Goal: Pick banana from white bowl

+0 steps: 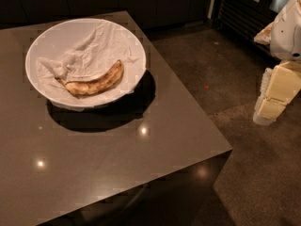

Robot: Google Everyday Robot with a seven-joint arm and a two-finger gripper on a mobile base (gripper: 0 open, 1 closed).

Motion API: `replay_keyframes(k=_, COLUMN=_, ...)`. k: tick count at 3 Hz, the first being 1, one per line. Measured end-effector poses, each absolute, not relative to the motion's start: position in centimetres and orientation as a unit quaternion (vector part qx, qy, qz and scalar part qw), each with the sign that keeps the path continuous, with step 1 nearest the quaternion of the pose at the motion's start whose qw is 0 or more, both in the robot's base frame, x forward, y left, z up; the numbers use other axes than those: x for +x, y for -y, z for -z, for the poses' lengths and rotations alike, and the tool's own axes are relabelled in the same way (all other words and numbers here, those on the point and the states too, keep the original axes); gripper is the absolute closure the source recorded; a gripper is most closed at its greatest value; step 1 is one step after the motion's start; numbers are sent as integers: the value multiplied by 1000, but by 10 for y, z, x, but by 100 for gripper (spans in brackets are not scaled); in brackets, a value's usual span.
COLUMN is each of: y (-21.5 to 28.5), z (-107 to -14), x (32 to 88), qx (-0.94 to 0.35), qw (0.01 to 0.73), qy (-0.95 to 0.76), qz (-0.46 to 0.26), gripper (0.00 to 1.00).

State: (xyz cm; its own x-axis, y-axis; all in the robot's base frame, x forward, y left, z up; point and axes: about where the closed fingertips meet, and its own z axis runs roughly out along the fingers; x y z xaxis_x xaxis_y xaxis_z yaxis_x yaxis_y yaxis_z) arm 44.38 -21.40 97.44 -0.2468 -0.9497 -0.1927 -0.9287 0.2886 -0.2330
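Note:
The banana (94, 81), yellow with brown speckles, lies curved in the front part of the white bowl (47, 34), on crumpled white paper towel (89, 48). The bowl stands at the back left of a dark brown table (155, 145). My gripper (275, 98), cream-coloured, hangs at the right edge of the view, off the table, over the floor and far to the right of the bowl. It holds nothing that I can see.
The table's right edge and front right corner (228, 149) lie between the gripper and the bowl. Dark floor (211, 74) lies to the right. Dark cabinets (141, 4) stand behind, and a dark slatted unit (240, 13) at the back right.

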Motion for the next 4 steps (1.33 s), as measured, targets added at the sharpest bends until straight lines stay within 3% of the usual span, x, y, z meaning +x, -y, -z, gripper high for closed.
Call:
replay_keyframes(k=2, y=142, z=-981, x=517, qx=-625, qw=112, qy=-771, qz=36, gripper=0)
replay_keyframes(k=4, y=108, z=-986, x=540, qx=-654, qw=135, qy=-744, qz=40, gripper=0)
